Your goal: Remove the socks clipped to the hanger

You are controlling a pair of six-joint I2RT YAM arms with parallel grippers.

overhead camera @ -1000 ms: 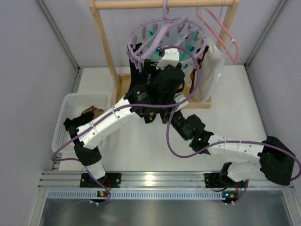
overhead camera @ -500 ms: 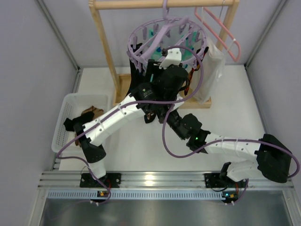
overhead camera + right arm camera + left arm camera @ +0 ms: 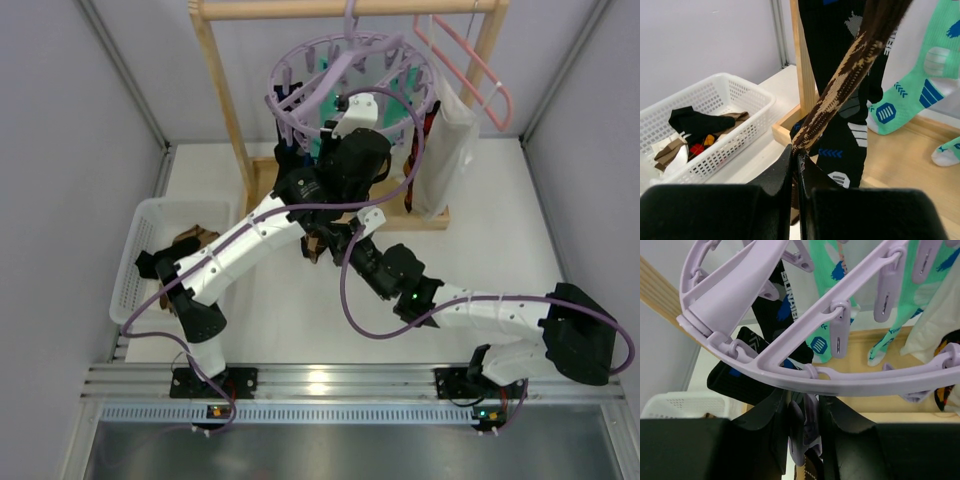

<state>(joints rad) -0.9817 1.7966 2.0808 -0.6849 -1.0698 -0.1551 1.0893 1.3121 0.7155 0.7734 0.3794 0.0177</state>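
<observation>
Leftmost, the white basket [image 3: 128,262] sits on the table with a few loose socks [image 3: 190,240] in it, so part of the job looks done. Next along, the left gripper [image 3: 805,407] is raised under the rim of the lavender ring hanger [image 3: 865,382], which hangs from the wooden rack [image 3: 225,110]. Its fingers are pressed to either side of one dangling clip [image 3: 802,440].

Further right and lower, the right gripper [image 3: 796,157] is clenched on the hanging end of a brown argyle sock [image 3: 840,95], which runs taut up toward the hanger. Black socks [image 3: 840,35] and teal ones [image 3: 935,65] hang just behind it, also clipped up. At the far right are a white cloth bag [image 3: 445,150] and a pink coat hanger [image 3: 470,65].

The step in hand seems to be freeing this brown sock. To do it well, the left fingers should squeeze the clip's tabs squarely until its mouth opens. The right gripper should hold only light tension and draw straight down, not sideways, so the ring does not swing or tilt. Neighbouring socks should not be snagged on the way to the basket.
</observation>
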